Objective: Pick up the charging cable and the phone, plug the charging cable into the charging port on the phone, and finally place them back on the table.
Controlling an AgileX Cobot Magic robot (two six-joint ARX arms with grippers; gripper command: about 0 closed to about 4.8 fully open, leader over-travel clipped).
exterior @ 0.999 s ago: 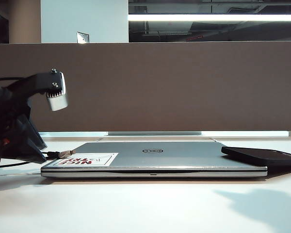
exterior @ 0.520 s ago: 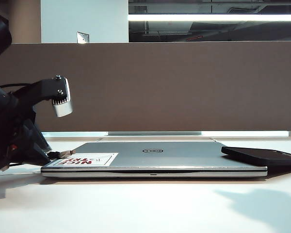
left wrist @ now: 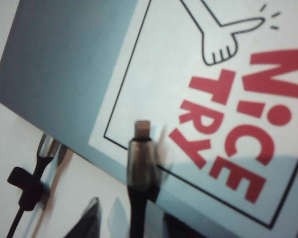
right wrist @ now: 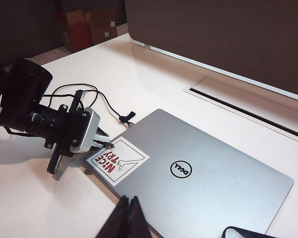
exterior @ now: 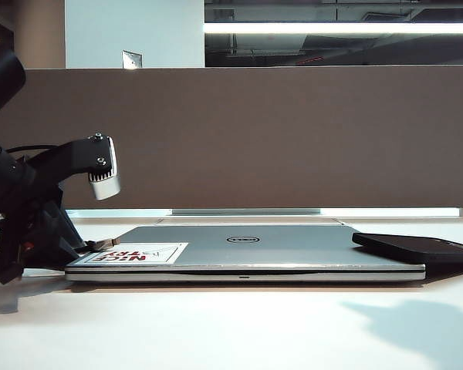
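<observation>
Left hand (right wrist: 100,139): lower and nearer the laptop corner than a second ago, fingers spread, low over the plug.
Right hand (right wrist: 127,210): above the laptop, fingers pressed together, holding nothing.
Charging cable (left wrist: 140,168): one; plug on the sticker (left wrist: 228,94), cord trailing over the desk (exterior: 231,324).
Phone (exterior: 417,248): one, unmoved, on the laptop's far corner.
Laptop (exterior: 247,250): one, closed.

The left pincer (exterior: 58,245) sits low at the scene's left edge, its arm bent down toward the tabletop (exterior: 231,324) and its fingers (left wrist: 89,220) spread apart. The right pincer (right wrist: 126,210) hangs raised on the right, its fingers pressed together.
</observation>
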